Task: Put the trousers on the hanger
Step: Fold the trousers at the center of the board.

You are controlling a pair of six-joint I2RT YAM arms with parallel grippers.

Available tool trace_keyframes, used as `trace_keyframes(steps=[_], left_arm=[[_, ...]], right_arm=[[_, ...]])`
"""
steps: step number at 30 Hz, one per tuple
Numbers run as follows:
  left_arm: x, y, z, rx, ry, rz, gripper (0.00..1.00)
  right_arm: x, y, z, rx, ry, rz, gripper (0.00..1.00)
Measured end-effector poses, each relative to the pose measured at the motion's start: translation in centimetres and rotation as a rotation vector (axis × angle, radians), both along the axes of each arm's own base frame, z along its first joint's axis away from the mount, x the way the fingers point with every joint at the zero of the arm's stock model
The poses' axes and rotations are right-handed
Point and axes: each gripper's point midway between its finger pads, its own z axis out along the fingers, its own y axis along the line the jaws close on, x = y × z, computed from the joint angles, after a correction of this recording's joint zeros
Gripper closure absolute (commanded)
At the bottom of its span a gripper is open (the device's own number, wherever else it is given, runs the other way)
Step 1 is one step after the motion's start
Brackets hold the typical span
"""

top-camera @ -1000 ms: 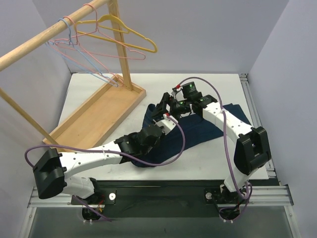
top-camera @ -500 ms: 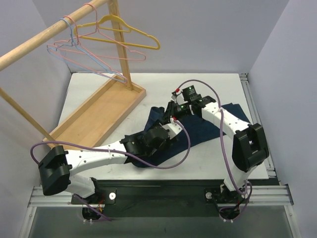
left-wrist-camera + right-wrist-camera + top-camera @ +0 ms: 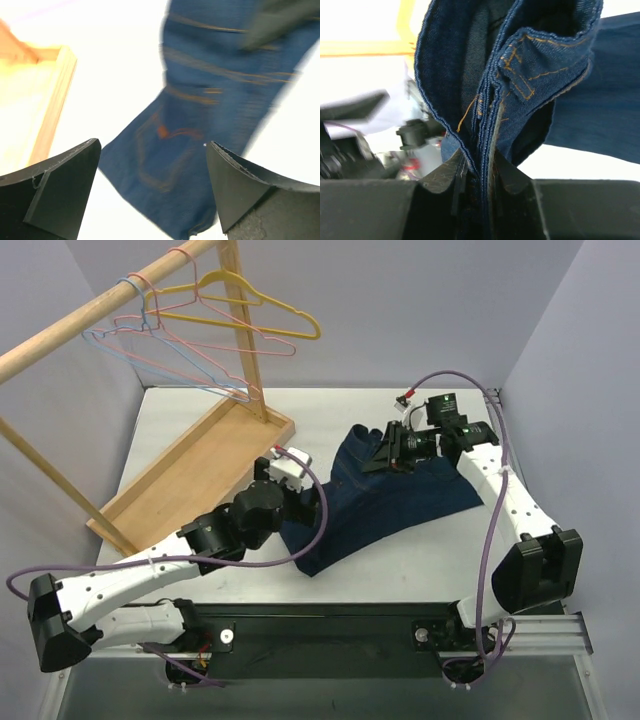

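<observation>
The dark blue trousers [image 3: 375, 502] lie partly on the white table, partly held up by my right gripper, waist toward the back. My right gripper [image 3: 386, 453] is shut on the waistband edge, and the right wrist view shows folded denim [image 3: 545, 65] pinched between its fingers [image 3: 445, 172]. My left gripper [image 3: 298, 498] is open just left of the trousers, with nothing between its fingers [image 3: 60, 185]; a back pocket [image 3: 170, 150] lies below them. The light-blue hanger [image 3: 100, 340] hangs on the wooden rail at the back left, among other hangers.
A wooden rack with a slanted rail [image 3: 90, 312] stands on a wooden base tray [image 3: 200, 480] at the left. A yellow hanger [image 3: 255, 318] and pink hangers [image 3: 215, 348] share the rail. Purple cables loop off both arms.
My left gripper has opened, let go of the trousers and drawn back to the left. My right gripper has shut on the waistband and moved right, pulling the trousers with it.
</observation>
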Motion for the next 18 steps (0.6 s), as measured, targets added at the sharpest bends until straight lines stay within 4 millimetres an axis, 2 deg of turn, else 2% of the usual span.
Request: trace_keyframes(steps=[2,4,8,13,18], left_arm=[[0.7,1.5,-0.3,-0.048,0.03,0.043,0.03],[1.8,3.0,-1.6,-0.07,0.076,0.09,0.02],[3.5,5.1,-5.6,-0.066,0.202,0.159,0.03],[4.3,5.8,-10.4,-0.061,0.365,0.171,0.04],[3.6,6.0,-14.5,-0.058,0.49,0.147,0.04]], right_arm=[[-0.3,-1.2,0.1,-0.054,-0.047,0.024,1.0],[-0.7,-2.3,-0.3,-0.123,-0.087,0.048,1.0],[-1.0,-5.0,-2.0,-0.273,-0.125,0.068,1.0],[0.5,-9.4,-3.5,-0.431,-0.147,0.015,1.0],[2.7,-12.4,-3.6,-0.564,-0.201,-0.01,1.0]])
